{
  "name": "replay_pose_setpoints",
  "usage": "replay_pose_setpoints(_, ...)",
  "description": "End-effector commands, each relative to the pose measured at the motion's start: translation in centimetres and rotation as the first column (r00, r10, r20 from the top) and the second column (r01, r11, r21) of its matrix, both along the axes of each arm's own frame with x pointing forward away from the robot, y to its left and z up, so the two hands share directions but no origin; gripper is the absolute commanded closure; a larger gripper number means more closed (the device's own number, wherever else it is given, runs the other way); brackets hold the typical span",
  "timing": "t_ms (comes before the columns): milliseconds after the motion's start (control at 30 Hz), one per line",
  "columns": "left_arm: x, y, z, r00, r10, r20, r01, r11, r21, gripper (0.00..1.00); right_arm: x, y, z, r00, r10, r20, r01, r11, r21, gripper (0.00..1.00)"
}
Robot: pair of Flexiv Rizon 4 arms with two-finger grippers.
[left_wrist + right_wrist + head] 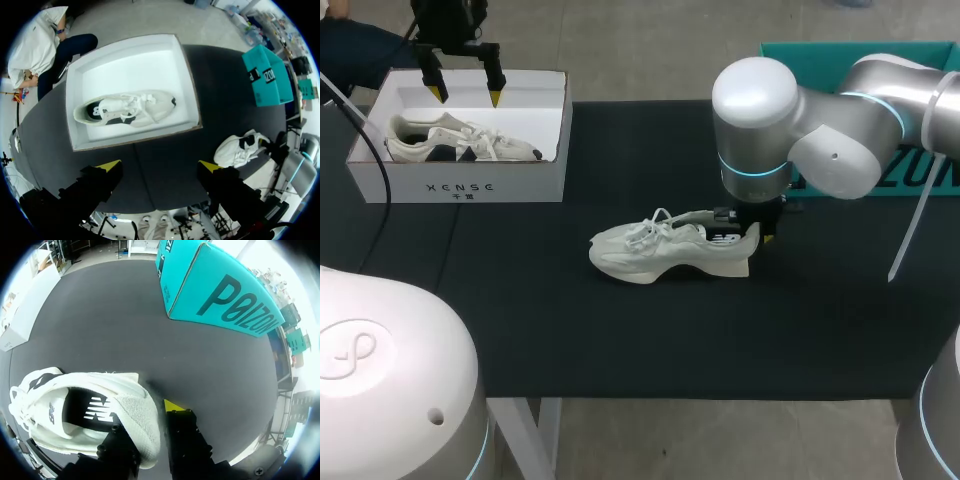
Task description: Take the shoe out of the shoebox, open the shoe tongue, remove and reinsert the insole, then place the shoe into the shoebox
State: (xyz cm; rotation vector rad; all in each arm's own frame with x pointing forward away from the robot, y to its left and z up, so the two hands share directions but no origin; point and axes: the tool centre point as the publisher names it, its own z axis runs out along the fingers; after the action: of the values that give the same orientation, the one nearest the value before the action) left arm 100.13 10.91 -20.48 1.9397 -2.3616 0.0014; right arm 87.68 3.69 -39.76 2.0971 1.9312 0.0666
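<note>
Two white mesh sneakers are seen. One sneaker (665, 250) is stood upright on the black mat (620, 340), its padded heel clamped between the fingers of the right gripper (758, 232), with open mat left around it. The second sneaker (460, 140) is laid inside the single white cardboard shoebox (460, 185) at the far left corner, under the left gripper (466, 96), whose fingers are held apart. One teal box (820, 52) is set at the far right edge.

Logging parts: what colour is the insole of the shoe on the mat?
White sneaker's insole: black with white print; right wrist view shows it best.
</note>
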Motion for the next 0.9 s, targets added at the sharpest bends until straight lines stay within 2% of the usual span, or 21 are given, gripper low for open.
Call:
replay_pose_setpoints(33,-0.1,0.0,0.0,1.0,0.0,0.002,0.0,1.0,0.0,0.0,0.0,0.1,-0.1,1.0,0.0,-0.002,0.0,1.0,0.004,1.0)
replay_pose_setpoints(67,-0.1,0.0,0.0,1.0,0.0,0.002,0.0,1.0,0.0,0.0,0.0,0.1,0.2,1.0,0.002,0.0,-0.002,1.0,0.008,1.0)
replay_pose_setpoints(133,-0.1,0.0,0.0,1.0,0.0,0.002,0.0,1.0,0.0,0.0,-0.1,0.1,0.9,1.0,0.009,0.006,-0.009,1.0,0.024,0.65)
replay_pose_setpoints(200,-0.1,0.0,0.0,1.0,0.0,0.002,0.0,1.0,0.0,0.0,-0.3,0.1,1.9,1.0,0.013,0.018,-0.014,0.999,0.031,0.56)
replay_pose_setpoints(233,-0.1,0.0,0.0,1.0,0.0,0.002,0.0,1.0,0.0,0.0,-0.4,0.1,2.4,1.0,0.017,0.018,-0.017,0.999,0.036,0.47)
replay_pose_setpoints(267,-0.1,0.0,0.0,1.0,0.0,0.002,0.0,1.0,0.0,0.0,-0.5,0.1,2.8,1.0,0.02,0.017,-0.021,0.999,0.042,0.0)
replay_pose_setpoints(533,-0.1,0.0,0.0,1.0,0.0,0.002,0.0,1.0,0.0,0.0,-1.4,0.4,6.6,0.998,0.042,0.045,-0.046,0.995,0.09,0.0)
replay_pose_setpoints(600,-0.1,0.0,0.0,1.0,0.0,0.002,0.0,1.0,0.0,0.0,-1.4,0.3,7.7,0.997,0.051,0.054,-0.059,0.988,0.143,0.0)
replay_pose_setpoints(700,-0.1,0.0,0.0,1.0,0.0,0.002,0.0,1.0,0.0,0.0,-1.6,0.7,9.2,0.98,0.186,0.077,-0.198,0.958,0.209,0.0)
replay_pose_setpoints(800,-0.1,0.0,0.0,1.0,0.0,0.002,0.0,1.0,0.0,0.0,-2.2,1.5,10.9,0.92,0.37,0.127,-0.392,0.87,0.298,0.0)
replay_pose_setpoints(867,-0.1,0.0,0.0,1.0,0.0,0.002,0.0,1.0,0.0,0.0,-2.6,2.0,12.2,0.858,0.486,0.165,-0.511,0.778,0.366,0.0)
replay_pose_setpoints(900,-0.1,0.0,0.0,1.0,0.0,0.002,0.0,1.0,0.0,0.0,-2.6,2.0,12.4,0.846,0.504,0.174,-0.53,0.763,0.37,0.0)
